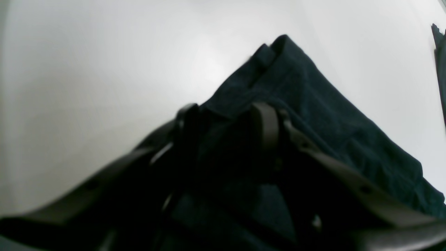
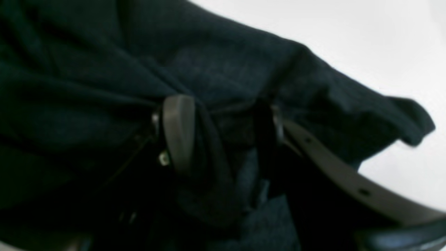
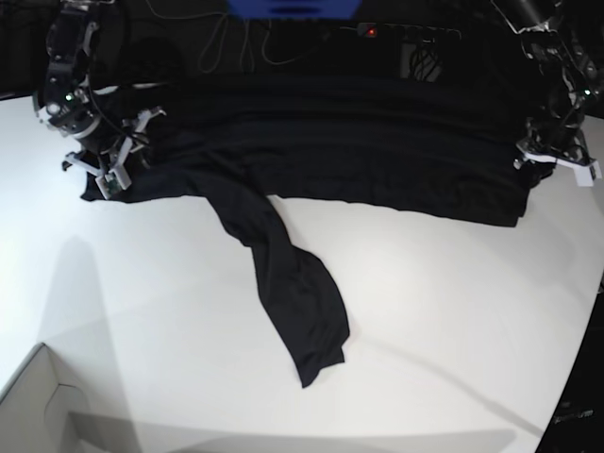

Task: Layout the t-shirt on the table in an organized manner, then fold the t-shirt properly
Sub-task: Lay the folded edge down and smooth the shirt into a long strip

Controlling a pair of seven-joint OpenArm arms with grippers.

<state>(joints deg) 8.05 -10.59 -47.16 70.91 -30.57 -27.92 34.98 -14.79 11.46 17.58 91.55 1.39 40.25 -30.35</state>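
Our left gripper [image 1: 228, 118] stands with its jaws partly apart, straddling a raised fold of the t-shirt [image 3: 321, 151]; dark cloth fills the gap between the two fingers, but we cannot tell whether they press on it or merely sit around it. Our right gripper [image 2: 223, 115] looks much the same: jaws parted, a bunched ridge of the same fabric lying between them, and again we cannot say if it is pinched or loose.

We take the t-shirt as our landmark. In the base view it lies stretched in a long dark band along the far side of the table [image 3: 425, 311], with one sleeve or flap trailing down from the band toward the near edge, ending in a creased tip. Our right gripper [image 3: 118, 160] sits at the band's end on that view's left, our left gripper [image 3: 547, 156] at the opposite end. The cloth near each claw is wrinkled and lifted. A white box corner [image 3: 42, 401] sits well apart from the shirt, at the near left of the base view.
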